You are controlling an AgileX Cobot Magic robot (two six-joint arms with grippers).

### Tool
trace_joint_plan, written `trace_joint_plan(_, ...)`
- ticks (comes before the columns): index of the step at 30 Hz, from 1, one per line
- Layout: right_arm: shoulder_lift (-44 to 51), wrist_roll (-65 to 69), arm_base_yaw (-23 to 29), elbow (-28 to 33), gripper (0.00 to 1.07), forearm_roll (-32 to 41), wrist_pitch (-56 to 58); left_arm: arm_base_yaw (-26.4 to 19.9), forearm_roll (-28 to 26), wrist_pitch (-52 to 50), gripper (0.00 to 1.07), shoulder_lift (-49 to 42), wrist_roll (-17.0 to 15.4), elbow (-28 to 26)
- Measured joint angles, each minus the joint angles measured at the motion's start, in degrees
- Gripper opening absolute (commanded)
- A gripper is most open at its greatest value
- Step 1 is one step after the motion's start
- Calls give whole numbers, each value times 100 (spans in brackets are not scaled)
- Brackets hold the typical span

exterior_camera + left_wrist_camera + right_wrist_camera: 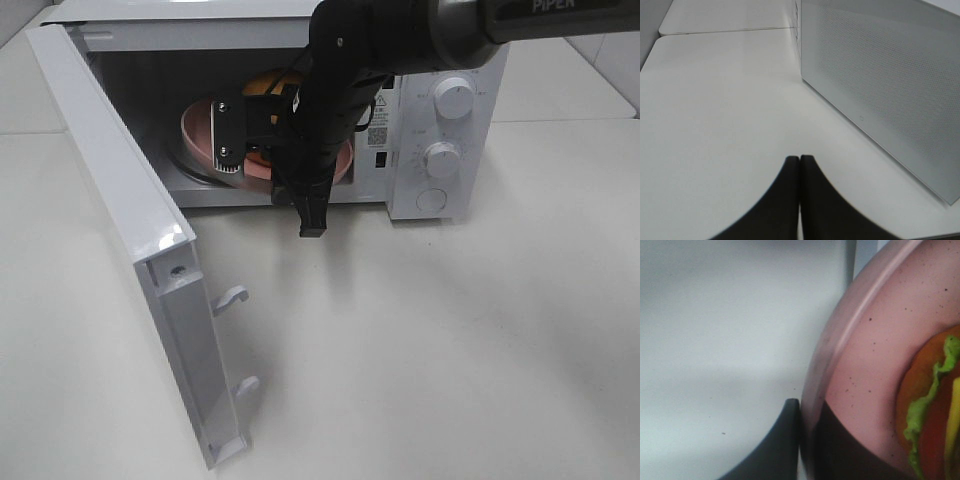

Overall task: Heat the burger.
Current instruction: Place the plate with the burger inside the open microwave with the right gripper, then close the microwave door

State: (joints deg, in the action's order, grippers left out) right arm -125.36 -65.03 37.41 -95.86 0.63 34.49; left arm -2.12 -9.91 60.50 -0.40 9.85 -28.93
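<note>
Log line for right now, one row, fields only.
right gripper: shut on pink plate rim | burger: on plate, inside microwave | door: open | left gripper: shut, over table beside door

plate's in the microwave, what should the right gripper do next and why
Probably open the right gripper and let go. It is pinched shut on the rim of the pink plate, and the plate with the burger sits well inside the microwave, apparently low in the cavity. The door stands wide open, so backing out afterwards looks unobstructed.
</note>
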Motion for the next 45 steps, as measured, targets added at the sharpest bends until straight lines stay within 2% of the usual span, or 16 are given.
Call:
trace_joint_plan(7,-367,327,0,-556,0,-138,143,0,0,0,0,0,0,0)
trace_joint_plan(14,-458,338,0,-665,0,-206,132,0,0,0,0,0,0,0)
trace_joint_plan(19,-464,493,0,-676,13,-292,17,0,0,0,0,0,0,0)
trace_joint_plan(20,-464,590,0,-682,21,-304,-63,0,0,0,0,0,0,0)
trace_joint_plan(21,-464,590,0,-682,21,-304,-63,0,0,0,0,0,0,0)
trace_joint_plan(22,-464,688,0,-682,30,-298,-74,0,0,0,0,0,0,0)
trace_joint_plan(23,-464,688,0,-682,30,-298,-74,0,0,0,0,0,0,0)
trace_joint_plan(24,-464,831,0,-682,39,-298,-103,0,0,0,0,0,0,0)
trace_joint_plan(26,-464,922,0,-682,42,-298,-120,0,0,0,0,0,0,0)
trace_joint_plan(27,-464,1089,0,-688,48,-298,-120,0,0,0,0,0,0,0)
trace_joint_plan(36,-458,2149,0,-699,54,-298,-23,0,0,0,0,0,0,0)
trace_joint_plan(45,-138,3512,0,-699,65,-298,201,0,0,0,0,0,0,0)
